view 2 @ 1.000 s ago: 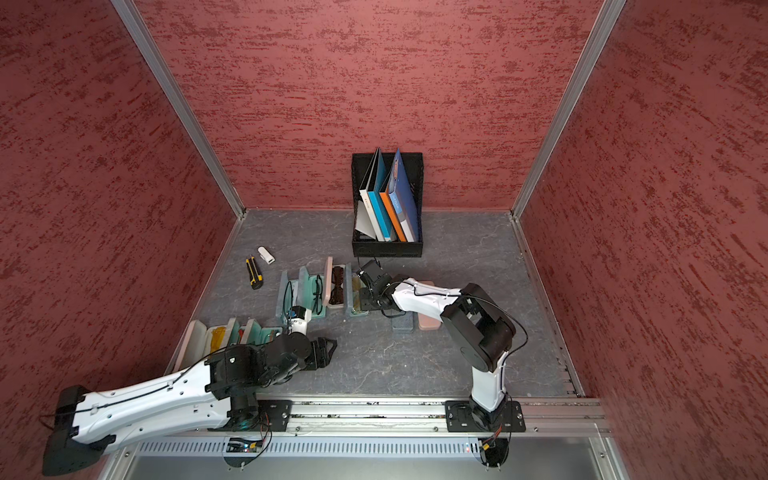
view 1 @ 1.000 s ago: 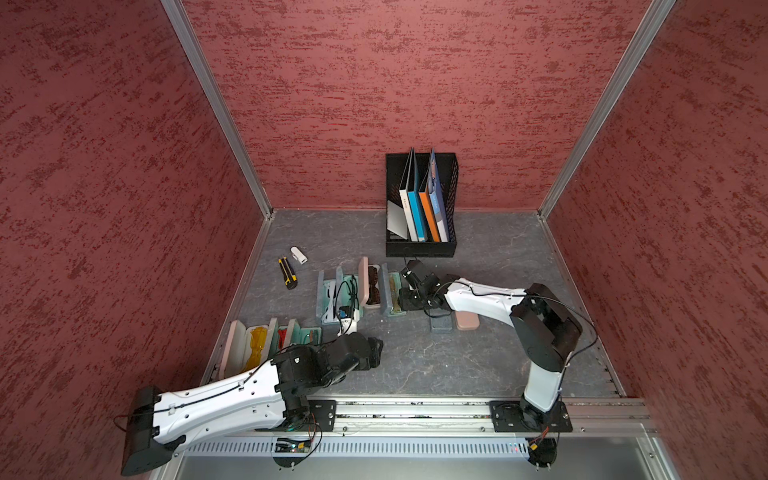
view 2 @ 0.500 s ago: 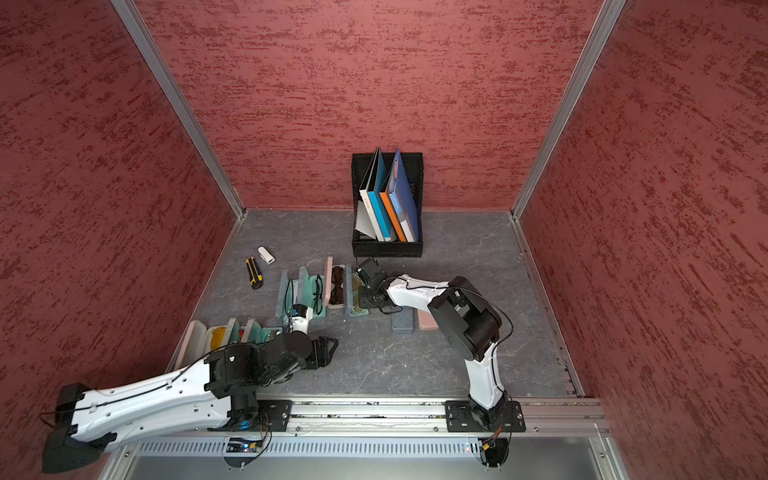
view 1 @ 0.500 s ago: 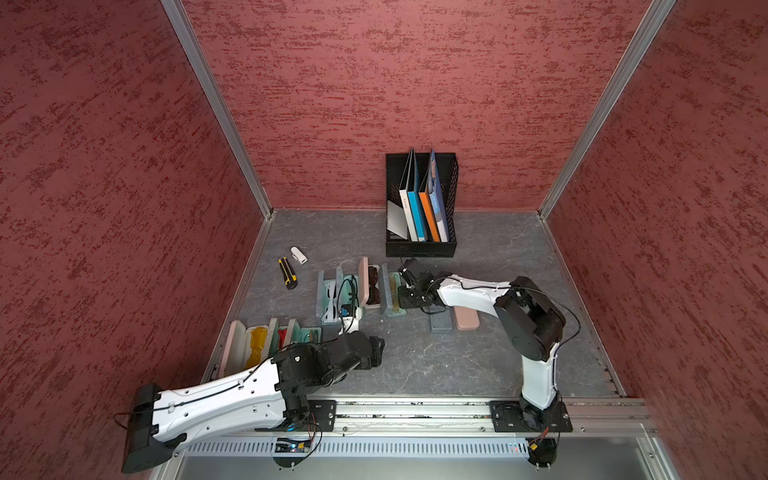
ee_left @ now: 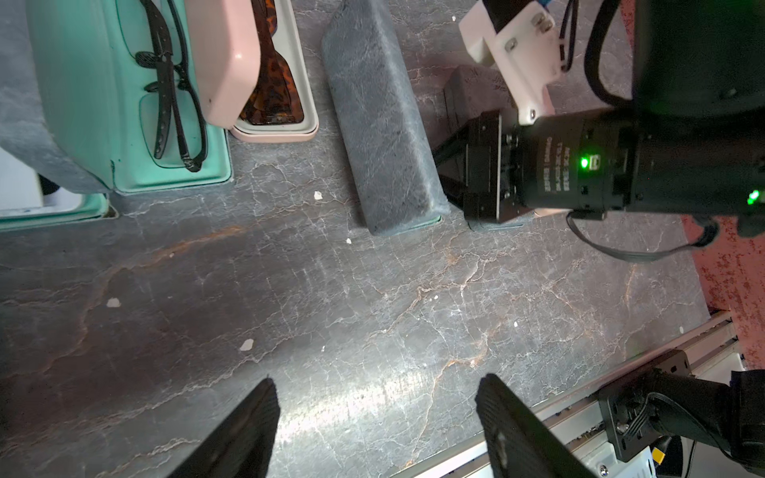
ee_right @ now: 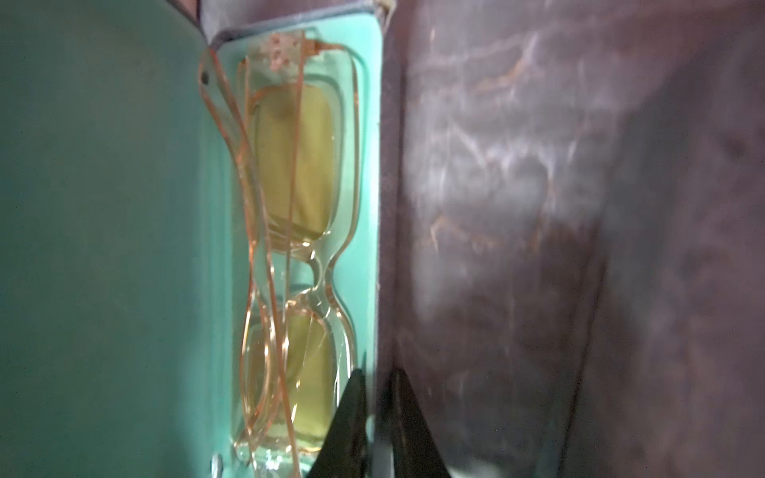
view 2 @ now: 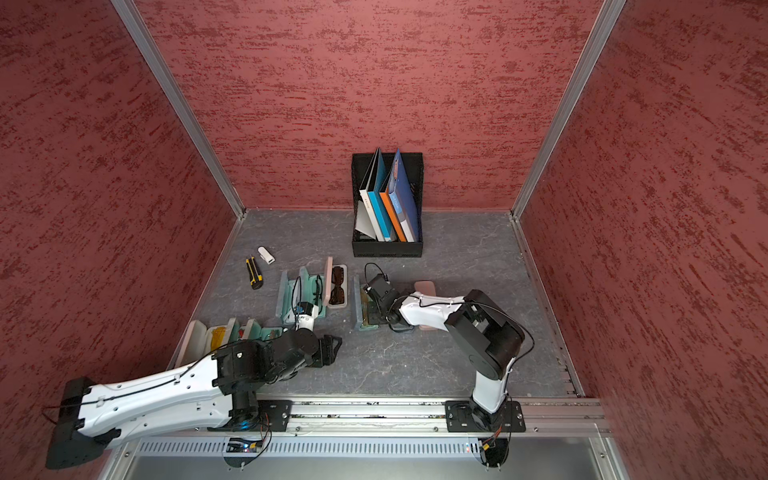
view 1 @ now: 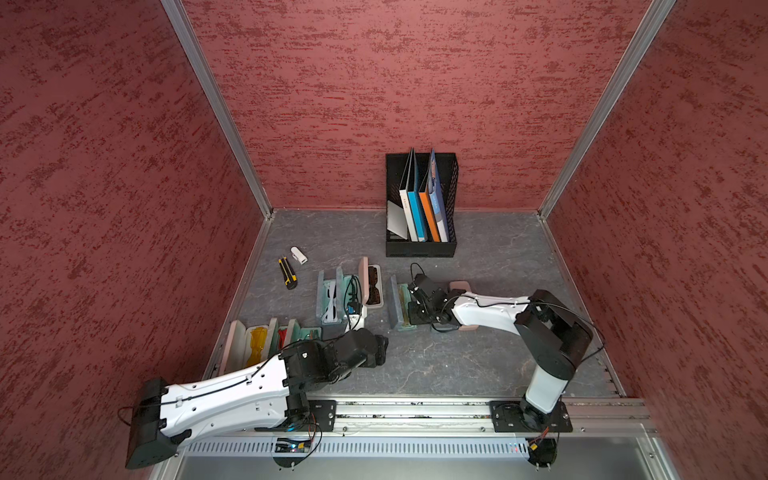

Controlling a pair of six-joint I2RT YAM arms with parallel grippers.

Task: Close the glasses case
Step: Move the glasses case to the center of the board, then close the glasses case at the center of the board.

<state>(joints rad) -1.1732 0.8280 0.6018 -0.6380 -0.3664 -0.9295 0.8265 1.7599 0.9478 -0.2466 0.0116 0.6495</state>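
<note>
The glasses case [view 1: 393, 300] [view 2: 356, 305] lies open mid-table, its grey lid [ee_left: 385, 124] standing up beside its teal base [ee_right: 369, 165]. Yellow-lensed glasses [ee_right: 298, 165] with a clear orange frame lie in the base. My right gripper [view 1: 410, 311] [view 2: 372, 309] [ee_right: 378, 374] is down at the base's long side, away from the lid. Its jaws are nearly together, pinching the base's rim, one finger inside and one outside. My left gripper [view 1: 380, 350] [view 2: 332, 351] [ee_left: 376, 385] hovers open over bare table nearer the front, holding nothing.
Several more open cases with glasses [view 1: 353, 291] lie left of the task case, and a row of them [view 1: 257, 340] sits front left. A pink closed case [view 1: 460, 286] lies under my right arm. A black file holder [view 1: 419, 249] stands at the back; a utility knife [view 1: 287, 273] lies left.
My right gripper's jaws have closed from about half open down onto the case's rim. The left arm has stayed where it was.
</note>
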